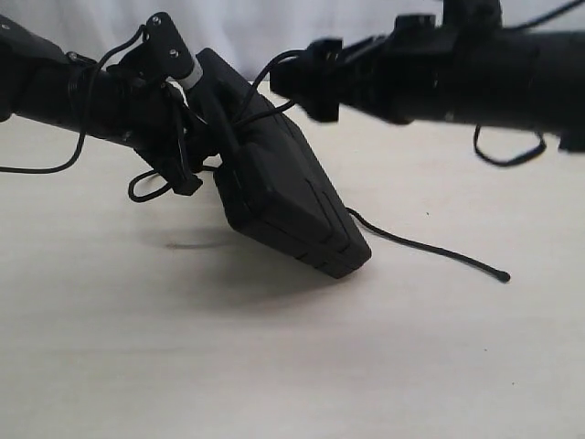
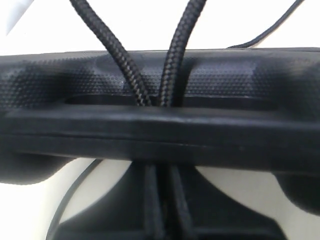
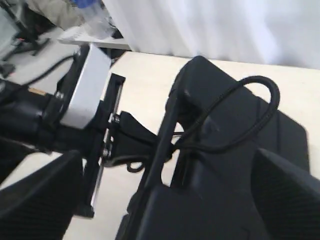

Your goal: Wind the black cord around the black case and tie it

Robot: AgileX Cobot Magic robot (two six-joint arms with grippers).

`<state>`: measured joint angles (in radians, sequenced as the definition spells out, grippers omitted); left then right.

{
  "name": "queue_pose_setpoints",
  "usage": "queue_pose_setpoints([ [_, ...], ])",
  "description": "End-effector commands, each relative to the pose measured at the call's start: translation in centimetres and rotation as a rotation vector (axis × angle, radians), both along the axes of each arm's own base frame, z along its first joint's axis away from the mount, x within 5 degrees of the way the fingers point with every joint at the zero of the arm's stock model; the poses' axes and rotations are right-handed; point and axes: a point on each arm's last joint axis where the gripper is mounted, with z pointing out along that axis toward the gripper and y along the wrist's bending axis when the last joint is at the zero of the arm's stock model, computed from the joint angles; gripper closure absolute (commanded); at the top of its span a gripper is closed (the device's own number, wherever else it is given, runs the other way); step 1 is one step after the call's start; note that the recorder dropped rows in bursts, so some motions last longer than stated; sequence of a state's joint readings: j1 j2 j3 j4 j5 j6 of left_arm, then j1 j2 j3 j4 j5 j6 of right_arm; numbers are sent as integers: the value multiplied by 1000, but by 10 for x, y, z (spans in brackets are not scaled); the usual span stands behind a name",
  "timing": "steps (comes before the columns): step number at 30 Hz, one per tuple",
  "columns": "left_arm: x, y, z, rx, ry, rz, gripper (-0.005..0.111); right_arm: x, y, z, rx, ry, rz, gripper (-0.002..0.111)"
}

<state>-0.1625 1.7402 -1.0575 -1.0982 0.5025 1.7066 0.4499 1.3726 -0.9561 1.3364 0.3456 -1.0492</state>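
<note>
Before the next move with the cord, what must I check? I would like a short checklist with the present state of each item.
1. Grip of the left gripper on the black case: none; the case is tilted, with its lower corner on the table.
2. The black cord threaded through the handle slot: ok; two strands pass through.
3. The right gripper free to grasp: ok; fingers spread, nothing held.
4. The free tip of the cord reachable: ok; it lies on the table, apart from the case.
5. Wrap snug on the case: not ok; a loop stands off it.
6. Knot tied: cannot tell.
</note>
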Motion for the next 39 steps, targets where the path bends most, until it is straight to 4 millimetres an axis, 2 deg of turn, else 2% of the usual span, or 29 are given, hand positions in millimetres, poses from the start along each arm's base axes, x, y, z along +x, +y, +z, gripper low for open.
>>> queue_pose_setpoints([
  [1,0,-1,4,-23,-2,8,107,54,-41,4,50,244,-1,24],
  [3,0,-1,4,-20,-6,13,107,73,-49,-3,17,301,-28,24],
  [6,1,0,4,-14,-13,24,107,94,-49,-18,-12,335,-27,24],
  [10,1,0,4,-14,-13,24,107,114,-38,-39,-1,362,19,24],
  [12,1,-1,4,-20,-7,17,107,118,-30,-46,24,378,67,28],
  [16,0,-1,4,-20,-5,12,107,120,-17,-47,94,353,146,44],
  [21,0,-1,4,-19,-6,13,107,125,-9,-53,71,324,96,61],
  [23,1,0,4,-13,-14,24,107,126,-3,-56,83,333,91,73],
  [26,2,1,4,-9,-19,31,105,126,1,-56,154,357,113,98],
  [27,2,1,4,-8,-19,30,103,126,0,-56,158,353,112,104],
  [31,-1,-1,9,-15,-22,7,82,125,-1,-50,165,342,112,104],
  [35,-8,3,22,51,-64,-35,60,124,-2,-44,171,329,103,104],
  [37,-16,8,37,121,-98,-47,54,125,-2,-43,179,332,82,104],
  [39,-26,8,50,113,-106,-68,54,126,-3,-43,180,329,69,104],
])
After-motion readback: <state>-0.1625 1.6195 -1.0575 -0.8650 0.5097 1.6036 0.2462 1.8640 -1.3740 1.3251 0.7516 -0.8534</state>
